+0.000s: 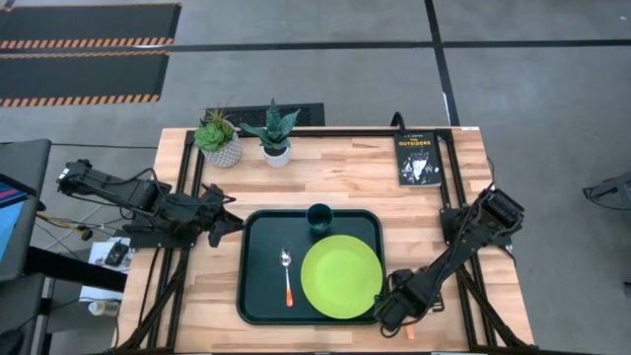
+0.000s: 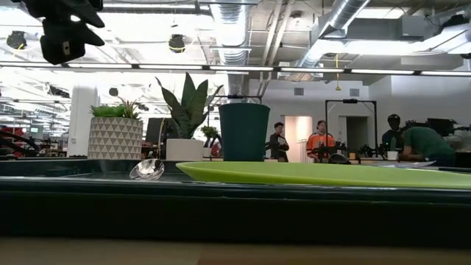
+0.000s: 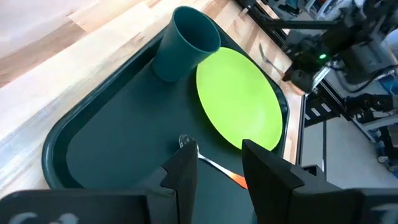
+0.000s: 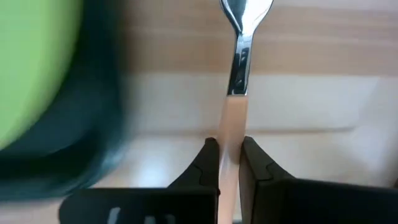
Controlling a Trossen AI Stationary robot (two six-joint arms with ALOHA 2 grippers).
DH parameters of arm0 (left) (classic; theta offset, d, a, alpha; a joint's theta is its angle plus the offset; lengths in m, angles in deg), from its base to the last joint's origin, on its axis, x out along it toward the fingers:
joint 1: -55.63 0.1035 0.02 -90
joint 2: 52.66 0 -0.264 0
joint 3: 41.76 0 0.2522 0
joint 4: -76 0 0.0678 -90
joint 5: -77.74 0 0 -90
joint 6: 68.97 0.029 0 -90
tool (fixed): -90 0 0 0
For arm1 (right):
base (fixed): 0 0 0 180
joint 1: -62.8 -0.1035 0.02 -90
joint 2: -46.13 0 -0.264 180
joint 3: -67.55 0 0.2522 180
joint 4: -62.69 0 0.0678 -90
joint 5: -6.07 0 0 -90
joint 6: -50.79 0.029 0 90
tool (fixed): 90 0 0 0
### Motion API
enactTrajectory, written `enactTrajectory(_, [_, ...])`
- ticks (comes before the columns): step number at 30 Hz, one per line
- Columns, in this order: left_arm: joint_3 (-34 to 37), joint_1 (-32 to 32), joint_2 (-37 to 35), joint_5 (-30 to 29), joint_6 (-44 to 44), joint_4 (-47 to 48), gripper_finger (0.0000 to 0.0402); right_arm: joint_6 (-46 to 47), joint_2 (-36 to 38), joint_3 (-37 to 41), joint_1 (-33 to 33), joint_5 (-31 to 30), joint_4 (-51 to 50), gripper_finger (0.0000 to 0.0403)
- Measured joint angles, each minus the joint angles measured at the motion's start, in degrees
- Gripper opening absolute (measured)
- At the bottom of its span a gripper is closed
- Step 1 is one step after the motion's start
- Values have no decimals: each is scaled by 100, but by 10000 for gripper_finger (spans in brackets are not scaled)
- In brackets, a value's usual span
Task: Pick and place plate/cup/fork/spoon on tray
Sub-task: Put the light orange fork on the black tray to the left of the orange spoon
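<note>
The right gripper (image 4: 229, 163), reaching low at the tray's (image 1: 258, 310) near right corner, is clamped on the fork's (image 4: 238, 68) pale orange handle just off the rim, over bare table (image 1: 345, 177). On the tray lie the plate (image 1: 341, 277), cup (image 1: 318, 218) and spoon (image 1: 287, 273). The left gripper (image 3: 216, 163), fingers apart, hangs beside the tray's left edge.

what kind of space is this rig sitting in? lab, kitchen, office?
Most likely an open robotics lab or workshop, not a kitchen. The low view shows exposed ceiling ducts and people at other equipment behind the wooden table. The high view shows bare concrete floor with hazard-striped mats.
</note>
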Motion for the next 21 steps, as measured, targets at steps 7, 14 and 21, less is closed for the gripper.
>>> enactTrajectory(7, [1, 0, -169, 484, 4, -13, 112, -25, 12, -1545, 20, -943, -906, 24])
enactTrajectory(14, [1, 0, -679, 565, 2, -13, 112, -825, -666, -3115, 509, -1899, -951, 24])
enactTrajectory(21, [1, 0, -1232, 561, 0, -3, 112, -2377, -2004, -5085, 1245, -2027, -961, 27])
